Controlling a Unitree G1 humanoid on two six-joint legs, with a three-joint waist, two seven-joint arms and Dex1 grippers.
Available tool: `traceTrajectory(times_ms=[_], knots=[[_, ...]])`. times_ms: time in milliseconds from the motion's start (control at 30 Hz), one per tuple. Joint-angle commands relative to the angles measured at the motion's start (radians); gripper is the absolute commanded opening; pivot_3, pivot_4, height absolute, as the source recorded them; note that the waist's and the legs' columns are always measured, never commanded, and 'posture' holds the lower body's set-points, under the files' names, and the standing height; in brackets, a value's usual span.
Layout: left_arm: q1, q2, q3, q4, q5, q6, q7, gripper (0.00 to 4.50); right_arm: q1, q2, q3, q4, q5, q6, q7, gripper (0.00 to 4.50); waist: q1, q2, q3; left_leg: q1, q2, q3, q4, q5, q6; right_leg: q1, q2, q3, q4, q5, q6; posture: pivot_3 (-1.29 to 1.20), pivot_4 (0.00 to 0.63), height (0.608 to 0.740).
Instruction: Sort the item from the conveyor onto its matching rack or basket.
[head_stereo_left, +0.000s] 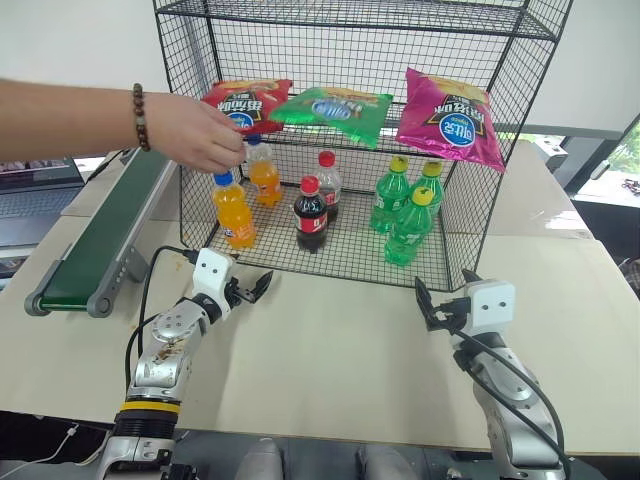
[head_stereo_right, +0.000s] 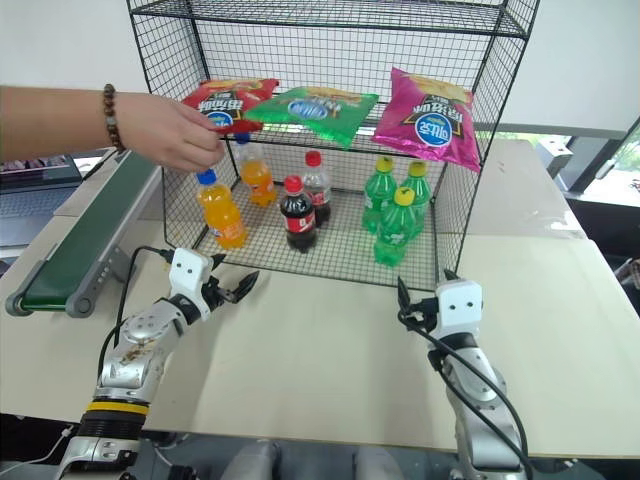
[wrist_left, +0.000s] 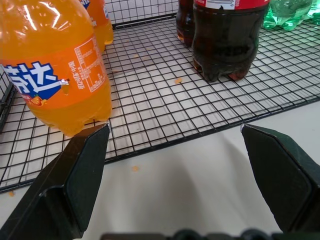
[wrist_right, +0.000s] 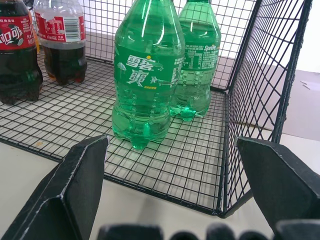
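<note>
Non-task clutter: green bag (head_stereo_left: 335, 110) and magenta bag (head_stereo_left: 446, 118) lie on the upper tier, green mid, magenta to its right and tilted. Lower tier: two orange soda bottles (head_stereo_left: 232, 210) left, two cola bottles (head_stereo_left: 311, 213) centre, three green soda bottles (head_stereo_left: 409, 226) right, all upright. Person's hand (head_stereo_left: 195, 130) with bead bracelet (head_stereo_left: 140, 117) reaches in from the left at upper-tier height. Laptop (head_stereo_left: 35, 185) at far left edge. Pale desk (head_stereo_left: 340, 350) under all.

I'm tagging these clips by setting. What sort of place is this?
Probably a robotics lab set up as a mock shop: a tall black wire-mesh rack of soda bottles and crisp bags stands on a pale worktable, beside a small dark green conveyor belt and a laptop.
</note>
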Motion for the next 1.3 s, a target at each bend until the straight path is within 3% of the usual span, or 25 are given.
traceTrajectory(times_ms=[33,933,1067,1300], knots=[[-0.027,0.006,0.012,-0.003,0.001,-0.028,-0.008,4.46,-0.021,0.003,-0.020,-0.027,-0.001,-0.012,-0.018,4.50,0.000,0.000,0.000,0.000,0.000,0.000,0.000,0.000,0.000,0.000,0.000,0.000,0.000,0.000,0.000,0.00,0.150,0.740],[0.014,0.033,0.062,-0.041,-0.011,-0.009,0.008,4.46,-0.030,0.001,-0.013,-0.036,0.003,0.007,-0.009,4.50,-0.001,0.000,0.000,0.000,0.000,0.000,0.000,0.000,0.001,0.000,0.000,0.000,0.000,0.000,0.000,0.00,0.150,0.740],[0.053,0.051,0.095,-0.116,-0.050,0.041,-0.009,4.46,-0.046,-0.007,-0.001,-0.054,0.013,0.025,0.011,4.50,-0.003,0.000,0.000,0.000,0.000,0.000,0.000,0.000,0.001,0.000,0.000,0.000,0.000,0.000,0.000,0.00,0.150,0.740],[0.197,0.094,0.233,-0.408,-0.279,0.264,-0.034,4.46,-0.136,-0.076,0.017,-0.112,0.080,0.106,0.131,4.50,-0.013,0.000,0.000,0.000,0.000,0.000,-0.001,0.000,0.001,-0.001,0.000,0.000,0.001,0.000,0.000,0.00,0.150,0.740]])
